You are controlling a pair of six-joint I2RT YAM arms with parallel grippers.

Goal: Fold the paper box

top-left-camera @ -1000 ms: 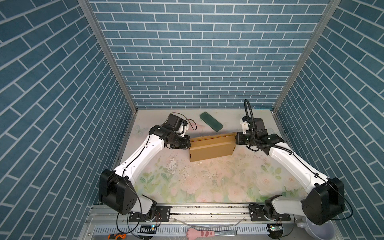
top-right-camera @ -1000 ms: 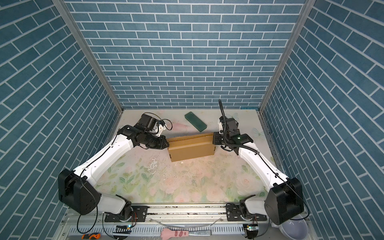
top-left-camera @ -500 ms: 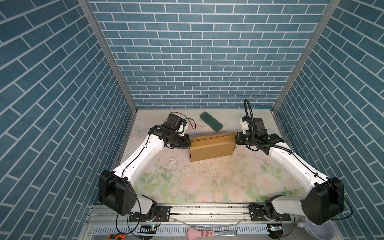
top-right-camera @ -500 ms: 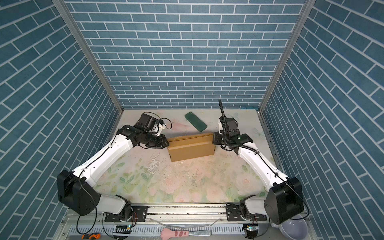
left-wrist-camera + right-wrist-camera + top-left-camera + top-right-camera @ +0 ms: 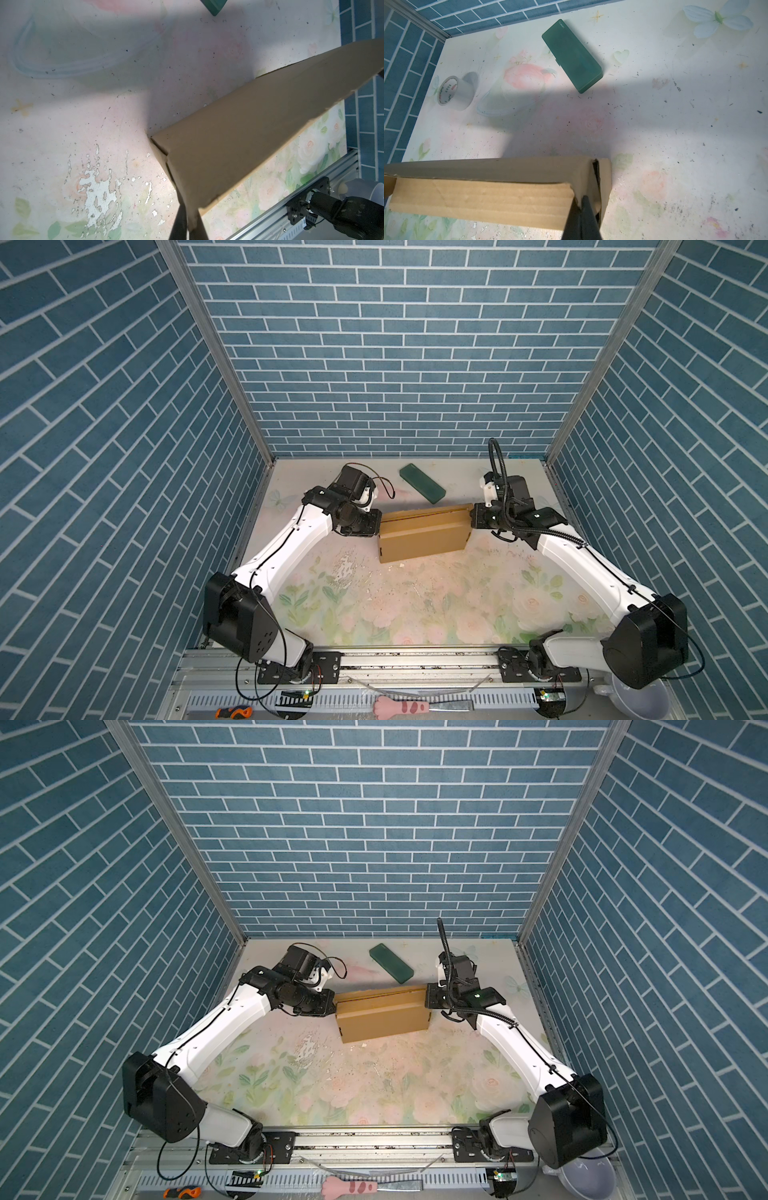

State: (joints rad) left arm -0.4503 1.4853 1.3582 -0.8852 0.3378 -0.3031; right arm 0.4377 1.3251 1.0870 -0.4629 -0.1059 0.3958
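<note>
**Paper box**: plain brown corrugated cardboard, matte, folded into a shallow rectangular mailer. It lies slightly skewed on the table, toward the rear, between the two grippers. A narrow raised lip runs along its rear edge. The right wrist view adds faint fluted ridges on a long side wall and a gap at the tucked end corner.

**Left gripper**: dark fingers at the box's left end. The top views show only that contact. The left wrist view shows both fingers nipped tight on the cardboard edge at the end corner.

**Right gripper**: at the box's right end. In the right wrist view its fingers are pressed together against the folded corner. Whether a cardboard layer sits between them cannot be told.

**Green block**: dark green, flat, smooth, with rounded corners. It lies diagonally behind the box, apart from it. Small lettering near one end shows in the right wrist view only.

**Tape roll**: clear tape on a printed core, seen in the right wrist view alone.

**Table covering**: pale floral print, scuffed and speckled. The print has flaked to white patches in front of the box's left end.

**Front rail, top views**: orange-handled screwdriver, pink paw-shaped tool, grey bowl
</note>
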